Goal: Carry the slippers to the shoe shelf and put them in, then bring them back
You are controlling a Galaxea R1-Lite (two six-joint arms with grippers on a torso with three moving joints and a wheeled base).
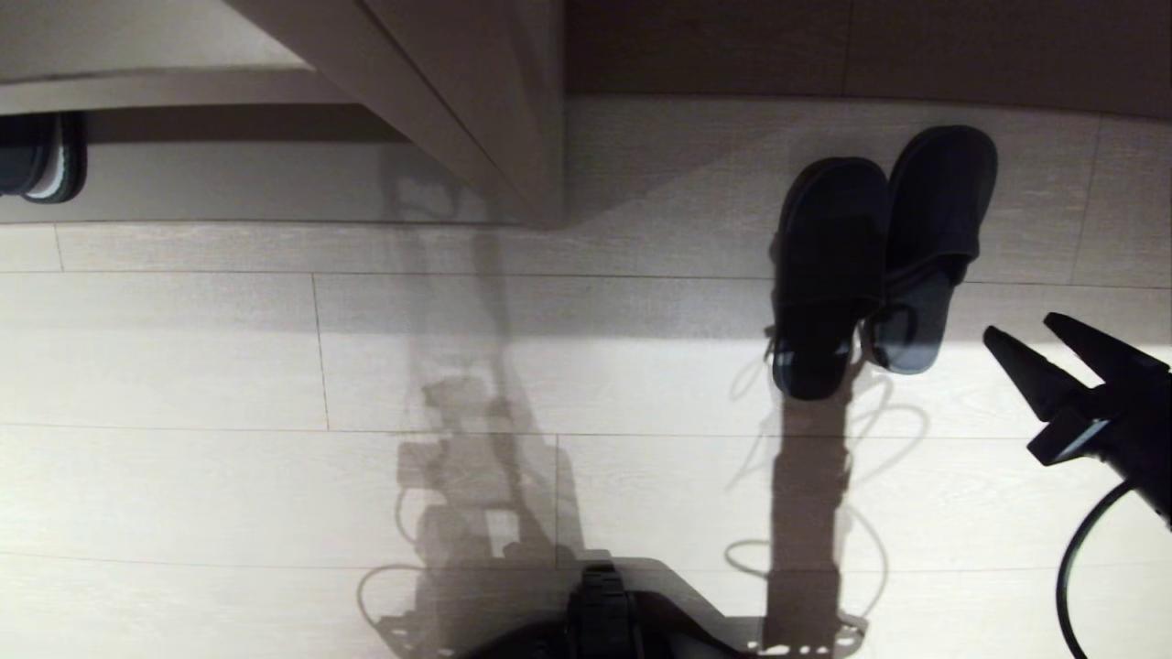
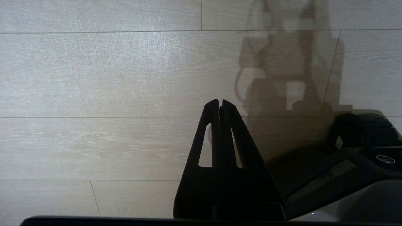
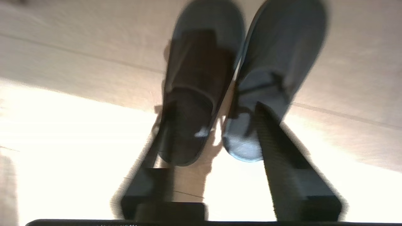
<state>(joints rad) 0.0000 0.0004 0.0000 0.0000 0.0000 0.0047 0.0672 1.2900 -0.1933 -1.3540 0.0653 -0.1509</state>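
Nearest, at the floor's near edge: dark robot base (image 1: 600,609), with bare pale boards either side. Just beside it hangs the left end effector (image 2: 220,102), pressed together, holding nothing, parked. Off toward the floor's right edge hovers the right end effector (image 1: 1018,327), fingers spread and empty, aimed at the slippers (image 1: 833,265) and short of touching them. Lying flat on the floor, side by side and touching along their inner sides, toes away from the robot, heels on the near side, partly in shadow. Looks like the withdrawal after the set-down. To do it well: line up on the seam where the two heels meet, put one finger inside each heel opening, then close on both inner walls together so the pair lifts as one; come in low and level so no fingertip shoves a slipper away. Beyond the toes, a dark wall band (image 1: 870,46), so little room to push forward. To the left, well apart, an upright panel (image 1: 476,119) of the built-in unit, and past it a low opening holding another dark pair (image 1: 41,156) with whitish sole edges; cannot tell whether that is the shoe shelf. Plenty of open floor (image 1: 183,366) toward the near and left edges for backing out and turning; mind the cable loop (image 1: 1071,558) trailing from the right arm.
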